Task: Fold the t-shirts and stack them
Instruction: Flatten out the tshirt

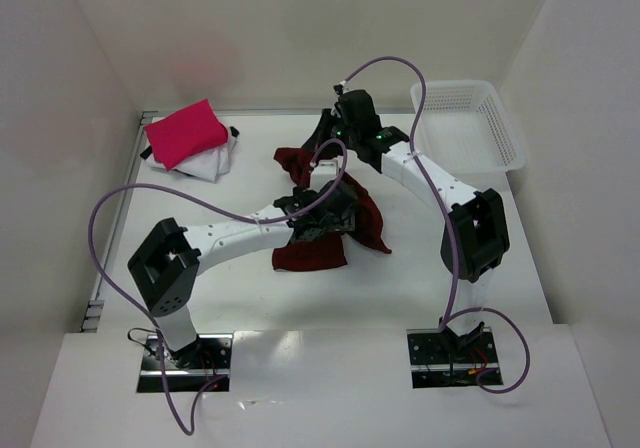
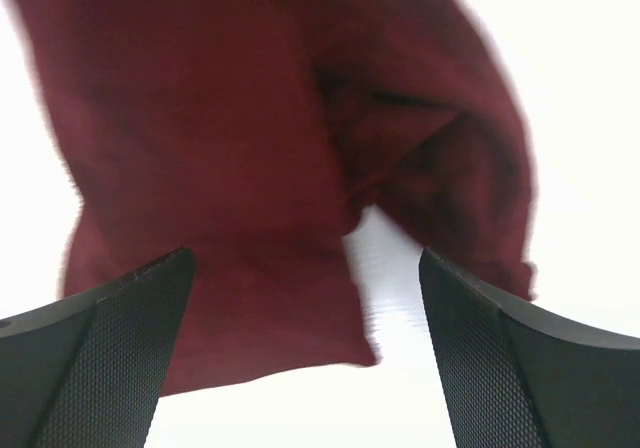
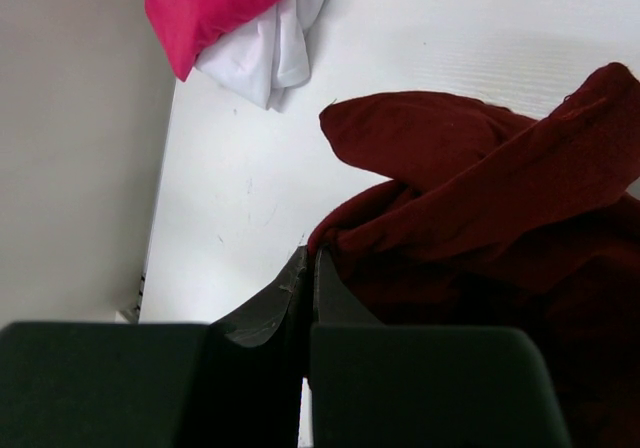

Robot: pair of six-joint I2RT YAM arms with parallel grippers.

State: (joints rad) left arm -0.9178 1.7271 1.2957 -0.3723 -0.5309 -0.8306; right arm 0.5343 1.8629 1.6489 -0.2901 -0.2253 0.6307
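Left wrist view: the left tool (image 2: 305,258) hangs spread apart above the maroon t-shirt (image 2: 200,118) on the surface (image 2: 580,118). The right tool (image 3: 308,263), pressed together, sits at that shirt's edge.

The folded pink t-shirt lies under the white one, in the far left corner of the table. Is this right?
No. The pink t-shirt lies on top of the white t-shirt, in the far left corner; the top external view shows it.

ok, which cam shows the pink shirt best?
Top external: the whole folded pink shirt shows, lying on the white shirt. Right wrist crops it at the frame's top edge. Left wrist misses it and sees the maroon shirt instead.
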